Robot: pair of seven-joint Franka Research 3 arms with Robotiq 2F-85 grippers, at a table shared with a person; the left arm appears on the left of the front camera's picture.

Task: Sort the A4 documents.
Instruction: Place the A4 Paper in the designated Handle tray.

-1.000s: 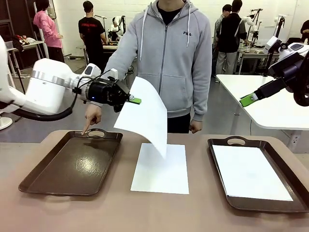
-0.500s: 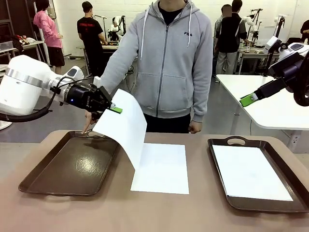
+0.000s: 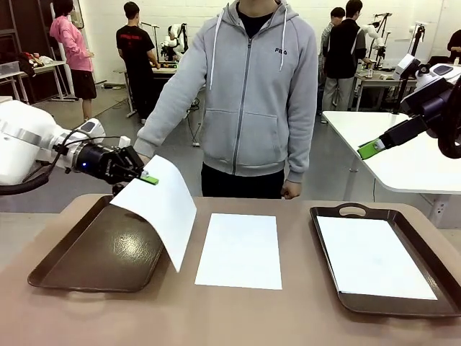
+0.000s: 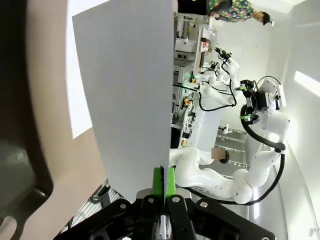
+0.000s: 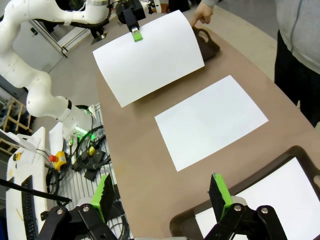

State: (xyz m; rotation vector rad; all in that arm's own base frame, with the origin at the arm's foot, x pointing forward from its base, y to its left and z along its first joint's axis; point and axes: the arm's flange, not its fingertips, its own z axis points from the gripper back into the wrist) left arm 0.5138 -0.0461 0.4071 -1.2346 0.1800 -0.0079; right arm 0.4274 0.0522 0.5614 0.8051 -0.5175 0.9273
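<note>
My left gripper [image 3: 146, 178] is shut on the top edge of a white A4 sheet [image 3: 160, 209], which hangs curved above the left brown tray [image 3: 86, 256]. In the left wrist view the green pads [image 4: 163, 181] pinch that sheet [image 4: 125, 90]. A second A4 sheet [image 3: 240, 249] lies flat on the table's middle. A third sheet [image 3: 373, 256] lies in the right brown tray [image 3: 353, 211]. My right gripper [image 3: 371, 149] hovers open, high at the right. The right wrist view shows its green fingers [image 5: 104, 194] spread wide below the held sheet [image 5: 150, 57] and the middle sheet [image 5: 212, 120] in the picture.
A person in a grey hoodie [image 3: 248, 86] stands at the far side, one hand [image 5: 202, 11] pointing at the left tray's far handle. Another white table [image 3: 403, 158] stands behind at the right. Brown tabletop lies bare around the middle sheet.
My left gripper has carried the held sheet leftward and lower, from above the middle sheet to above the left tray. The right arm has not moved.
</note>
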